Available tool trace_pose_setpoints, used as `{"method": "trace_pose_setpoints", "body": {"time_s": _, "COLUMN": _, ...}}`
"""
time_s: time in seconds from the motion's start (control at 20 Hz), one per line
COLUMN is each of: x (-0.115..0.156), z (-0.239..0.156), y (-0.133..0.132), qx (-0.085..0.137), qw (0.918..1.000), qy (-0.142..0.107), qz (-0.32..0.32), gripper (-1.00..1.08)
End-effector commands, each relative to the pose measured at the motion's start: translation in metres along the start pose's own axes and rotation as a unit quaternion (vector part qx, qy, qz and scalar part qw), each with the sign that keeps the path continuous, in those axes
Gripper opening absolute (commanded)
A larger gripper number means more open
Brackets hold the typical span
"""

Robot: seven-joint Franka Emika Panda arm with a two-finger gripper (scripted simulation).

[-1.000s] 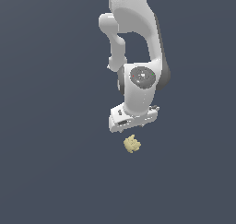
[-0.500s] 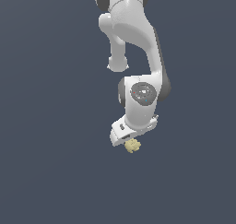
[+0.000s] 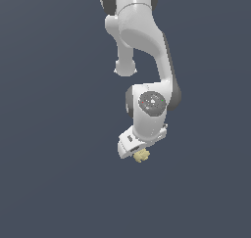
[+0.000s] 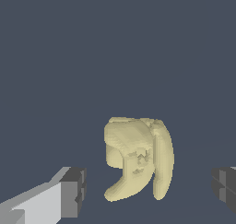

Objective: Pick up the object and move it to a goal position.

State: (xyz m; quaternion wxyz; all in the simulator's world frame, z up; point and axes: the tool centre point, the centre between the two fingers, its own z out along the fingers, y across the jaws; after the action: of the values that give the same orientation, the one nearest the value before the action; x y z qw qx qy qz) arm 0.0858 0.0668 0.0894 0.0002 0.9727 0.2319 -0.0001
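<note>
1. Object lies between my two fingertips in the wrist view, apart from both pads, with open floor showing on either side of it. In the exterior view the object peeks out just under my gripper, on the plain dark floor, which shows no edges or corners to place it by.

2. My gripper is spread wide and grips nothing; one fingertip sits on one flank of the object and the other barely shows at the frame's far side.

3. I judge the step in hand to be the last of the descent before closing. To do it well I should sink until the pads are level with the thick middle of the lump, not its rounded top, and stay centred so both pads meet it together and it does not get shoved sideways.

4. I cannot tell from either view how much height remains above the floor, so I should come down gently.

5. The object's long axis runs roughly across the line between my fingers. Its bulky rounded end points away from my wrist camera and its curved, finger-like lobes taper back toward it.

6. That suits me: I would close across the narrow width. The lobes are lumpy and curved, so I judge a slip or a twist is possible if I pinch only their tips.
</note>
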Motion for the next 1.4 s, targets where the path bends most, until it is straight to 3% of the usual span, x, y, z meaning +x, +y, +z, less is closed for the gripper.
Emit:
{"method": "trace_pose_setpoints", "body": {"time_s": 0.0, "x": 0.000, "z": 0.005, "y": 0.000, "qx": 0.000, "qw": 1.0000, "qy": 0.000, "qz": 0.000, "gripper": 1.00}}
{"method": "trace_pose_setpoints", "body": {"time_s": 0.4, "x": -0.001, "z": 0.045, "y": -0.001, "qx": 0.000, "qw": 1.0000, "qy": 0.000, "qz": -0.002, "gripper": 1.00}}
{"method": "trace_pose_setpoints", "body": {"time_s": 0.7, "x": 0.001, "z": 0.049, "y": 0.000, "qx": 0.000, "qw": 1.0000, "qy": 0.000, "qz": -0.002, "gripper": 1.00}}
{"method": "trace_pose_setpoints", "body": {"time_s": 0.75, "x": 0.001, "z": 0.049, "y": 0.000, "qx": 0.000, "qw": 1.0000, "qy": 0.000, "qz": -0.002, "gripper": -1.00}}
{"method": "trace_pose_setpoints", "body": {"time_s": 1.35, "x": 0.000, "z": 0.048, "y": 0.000, "qx": 0.000, "qw": 1.0000, "qy": 0.000, "qz": -0.002, "gripper": -1.00}}
